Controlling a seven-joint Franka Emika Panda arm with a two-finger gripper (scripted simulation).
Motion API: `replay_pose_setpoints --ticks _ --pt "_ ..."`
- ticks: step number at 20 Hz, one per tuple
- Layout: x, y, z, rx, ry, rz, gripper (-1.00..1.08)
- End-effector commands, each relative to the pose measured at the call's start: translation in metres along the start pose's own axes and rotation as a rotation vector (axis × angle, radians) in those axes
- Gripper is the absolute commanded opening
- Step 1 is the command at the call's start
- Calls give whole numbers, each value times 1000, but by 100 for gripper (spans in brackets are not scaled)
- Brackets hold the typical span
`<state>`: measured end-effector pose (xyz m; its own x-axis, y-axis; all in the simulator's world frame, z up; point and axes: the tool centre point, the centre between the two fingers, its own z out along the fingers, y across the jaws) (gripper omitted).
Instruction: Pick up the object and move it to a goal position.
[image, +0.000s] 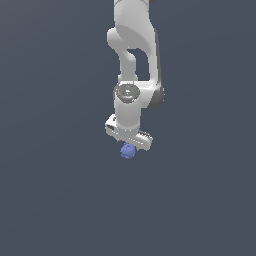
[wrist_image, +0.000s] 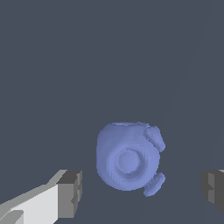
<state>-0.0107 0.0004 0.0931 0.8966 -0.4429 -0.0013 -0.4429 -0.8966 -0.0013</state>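
Note:
The object (image: 128, 151) is a small periwinkle-blue, lumpy ball sitting directly under the white hand of my gripper (image: 128, 145) in the exterior view. In the wrist view the object (wrist_image: 129, 159) shows a round boss on its face and two small knobs on one side. It lies between the two grey fingertips (wrist_image: 70, 192), with a clear gap to each. My gripper (wrist_image: 142, 192) is open and touches nothing. The hand hides the fingers in the exterior view.
A plain dark grey-blue surface fills both views. The white arm (image: 132, 55) comes down from the top middle of the exterior view.

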Motion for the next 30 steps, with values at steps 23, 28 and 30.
replay_pose_setpoints --ticks 23,28,30 --pt "-1 0 53 -1 1 23 -100" --pt "-1 0 53 -1 1 23 -100" --pt "-1 0 53 -1 1 23 -100"
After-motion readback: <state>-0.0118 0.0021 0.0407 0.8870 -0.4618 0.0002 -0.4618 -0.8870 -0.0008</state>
